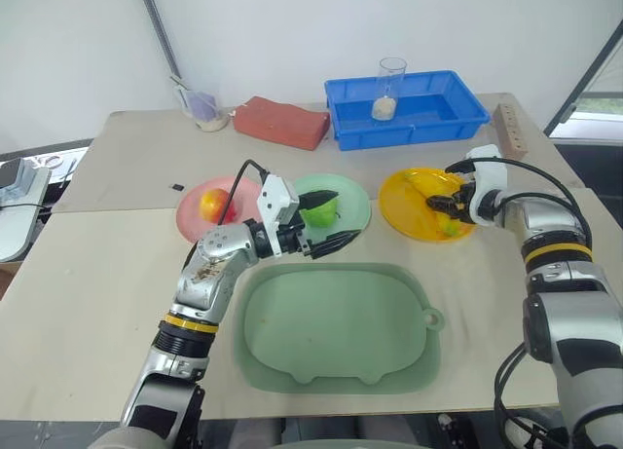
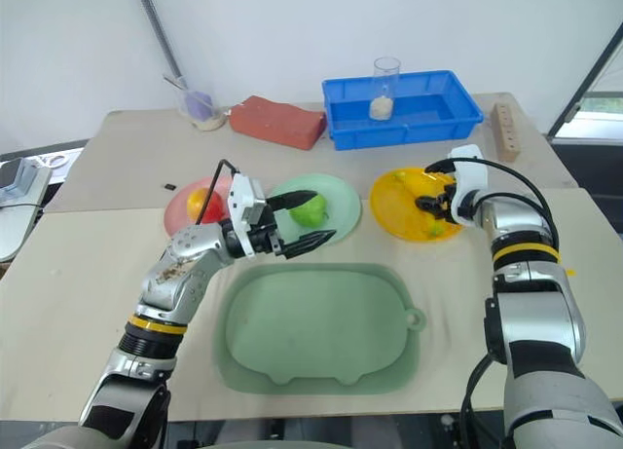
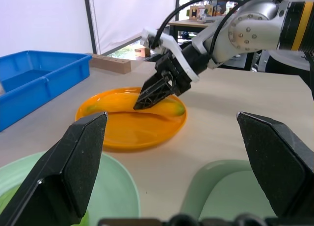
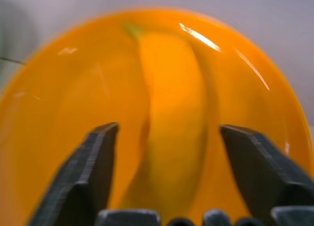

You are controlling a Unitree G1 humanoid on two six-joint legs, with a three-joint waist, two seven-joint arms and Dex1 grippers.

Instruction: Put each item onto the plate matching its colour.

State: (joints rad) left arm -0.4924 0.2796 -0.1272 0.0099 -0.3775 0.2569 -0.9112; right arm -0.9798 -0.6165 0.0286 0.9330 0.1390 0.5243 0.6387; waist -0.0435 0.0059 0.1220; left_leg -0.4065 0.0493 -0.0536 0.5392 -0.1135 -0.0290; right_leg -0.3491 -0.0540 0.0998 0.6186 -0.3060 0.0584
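The yellow banana (image 4: 171, 128) lies on the yellow plate (image 1: 404, 210) at the right. My right gripper (image 1: 440, 201) hangs just over it, open, a finger on either side and a gap to each. The bright green apple (image 1: 324, 213) sits on the pale green plate (image 1: 356, 202) in the middle. My left gripper (image 1: 348, 214) is open right at this plate, pointing right, its fingers (image 3: 68, 167) spread wide with the apple just behind them. The red-orange apple (image 1: 214, 205) rests on the pink plate (image 1: 190, 213) at the left.
A large dull-green pig-shaped tray (image 1: 336, 327) lies in front of the plates. At the back are a blue bin (image 1: 438, 110) holding a clear glass (image 1: 391, 84), a red brick (image 1: 282, 121), a small cup (image 1: 202, 108) and a wooden block (image 1: 508, 128).
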